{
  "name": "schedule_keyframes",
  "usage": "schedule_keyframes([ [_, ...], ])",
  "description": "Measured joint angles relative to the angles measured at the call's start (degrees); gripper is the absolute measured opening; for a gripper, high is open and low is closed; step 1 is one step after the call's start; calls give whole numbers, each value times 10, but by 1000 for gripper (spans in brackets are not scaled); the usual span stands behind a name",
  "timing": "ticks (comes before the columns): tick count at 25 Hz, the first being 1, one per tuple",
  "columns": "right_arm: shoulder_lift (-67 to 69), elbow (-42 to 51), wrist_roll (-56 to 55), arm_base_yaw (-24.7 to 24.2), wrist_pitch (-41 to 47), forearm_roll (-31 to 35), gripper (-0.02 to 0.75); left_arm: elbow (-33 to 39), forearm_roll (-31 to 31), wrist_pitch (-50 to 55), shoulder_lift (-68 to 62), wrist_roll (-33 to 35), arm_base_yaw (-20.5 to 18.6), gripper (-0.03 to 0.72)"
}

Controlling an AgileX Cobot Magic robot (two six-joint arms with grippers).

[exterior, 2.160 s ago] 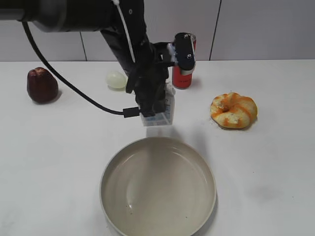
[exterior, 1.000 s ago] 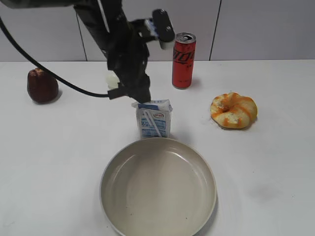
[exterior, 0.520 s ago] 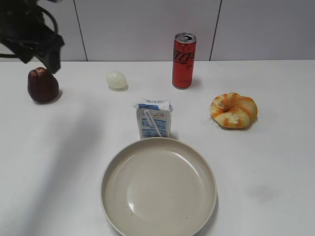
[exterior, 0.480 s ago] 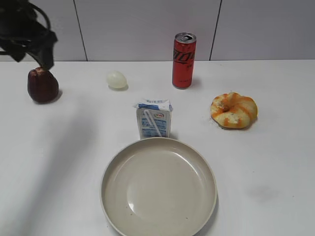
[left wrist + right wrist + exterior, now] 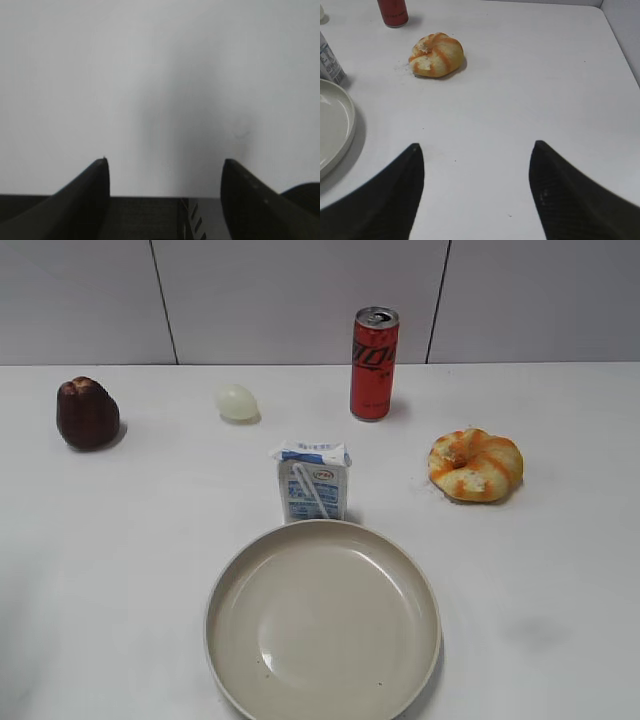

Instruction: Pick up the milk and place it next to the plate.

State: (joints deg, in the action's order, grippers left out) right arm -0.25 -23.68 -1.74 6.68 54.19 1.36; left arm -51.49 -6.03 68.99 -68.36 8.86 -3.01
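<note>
Red can [image 5: 374, 363], egg [image 5: 237, 402], bun [image 5: 475, 464], dark fruit [image 5: 87, 413]

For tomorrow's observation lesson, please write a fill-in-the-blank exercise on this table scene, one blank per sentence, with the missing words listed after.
1. The milk stands upright just behind the rim of the ____.
2. The tall can near the back wall is coloured ____.
3. The left gripper holds nothing, and its fingers are ____.
4. The orange-striped bun lies to the ____ of the milk in the exterior view.

Missing words: plate; red; open; right
</note>
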Motion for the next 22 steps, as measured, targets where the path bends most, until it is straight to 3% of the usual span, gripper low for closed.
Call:
schedule_keyframes([
  [4,0,0,0,0,0,0,500,118,-32,-6,143,0,-9,522],
  [8,0,0,0,0,1,0,500,190,-51,6,270,0,-9,522],
  [16,0,0,0,0,0,0,500,226,-80,-53,453,0,-9,521],
  [22,0,0,0,0,0,0,500,231,-89,-69,520,0,-4,498],
])
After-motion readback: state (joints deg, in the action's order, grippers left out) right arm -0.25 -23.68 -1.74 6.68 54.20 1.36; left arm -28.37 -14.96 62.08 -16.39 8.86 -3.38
